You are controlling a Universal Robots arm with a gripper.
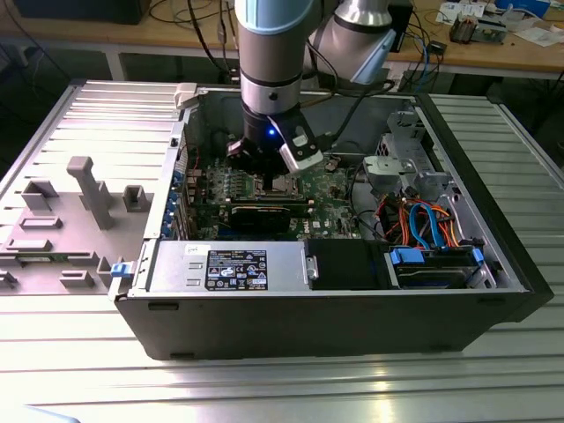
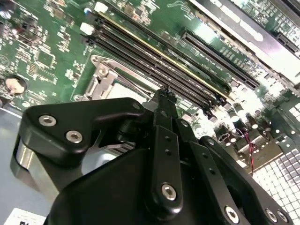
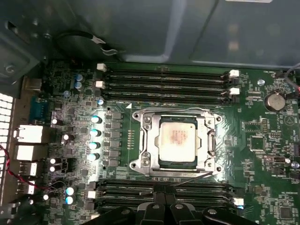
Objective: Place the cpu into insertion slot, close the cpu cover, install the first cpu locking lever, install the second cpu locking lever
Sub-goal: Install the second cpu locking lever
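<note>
Here, tool: the tool [image 3: 164, 196] hangs low inside the open computer case [image 1: 493, 264], just above the green circuit board [image 3: 262, 178]; its black fingers [image 2: 164, 101] meet at the tips, narrow, holding nothing.
Chip: the cpu [image 3: 177, 138] lies flat in the insertion slot [image 3: 177, 164], silver top up.
Cover: the cpu cover [image 3: 206, 140] lies down around the chip, framing it.
Lever: a thin wire lever [image 3: 192, 177] runs along the socket edge nearest the tool.
Memory slots: long black memory slots [image 3: 164, 84] flank the socket on two sides.
Worktop: the case sits on a ribbed metal worktop [image 1: 282, 388].
</note>
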